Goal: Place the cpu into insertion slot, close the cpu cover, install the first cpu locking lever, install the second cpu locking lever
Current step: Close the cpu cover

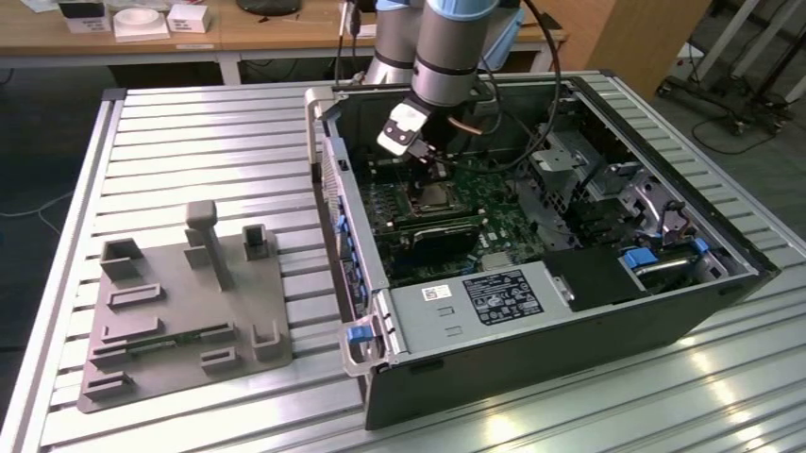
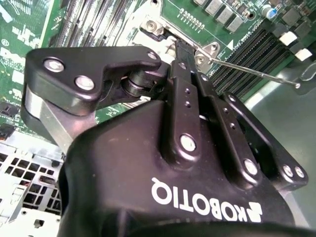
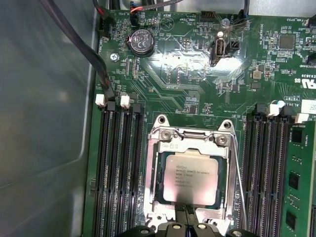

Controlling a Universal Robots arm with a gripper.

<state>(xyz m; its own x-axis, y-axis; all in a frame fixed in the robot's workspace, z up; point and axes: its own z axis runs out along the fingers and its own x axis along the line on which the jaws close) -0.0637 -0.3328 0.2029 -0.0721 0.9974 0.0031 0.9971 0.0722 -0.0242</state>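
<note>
Silvery-grey cpu (image 3: 190,177): I log it lying flat in the insertion slot (image 3: 158,178), printed face up. In the exterior view the cpu (image 1: 435,196) shows as a pale square inside the open computer case (image 1: 567,321).

Cpu cover (image 3: 192,144): a silver frame, down flat over the slot, its window framing the chip.

Locking lever (image 3: 238,190): a thin wire rod along one side of the slot. In the second wrist view the lever (image 2: 256,73) runs out from the slot's corner over the memory slots.

Gripper (image 3: 185,213): at the slot's edge opposite the cover's bolted end. The jaws are narrow, tips together, with nothing between them that I can make out. In the second wrist view the gripper (image 2: 183,49) points at the slot's rim; whether it touches, I cannot tell.

Memory slots (image 3: 118,168): long black rows on both sides of the slot.

Green board (image 3: 163,84): all around the slot.

Coin cell (image 3: 141,40): on the board, well apart from the slot.

Black cable (image 3: 84,47): crosses the board's edge near the memory slots.

Bench (image 1: 189,142): ribbed metal, carrying the case.

Grey fixture plate (image 1: 189,311): on the bench beside the case, well apart from the slot.
</note>
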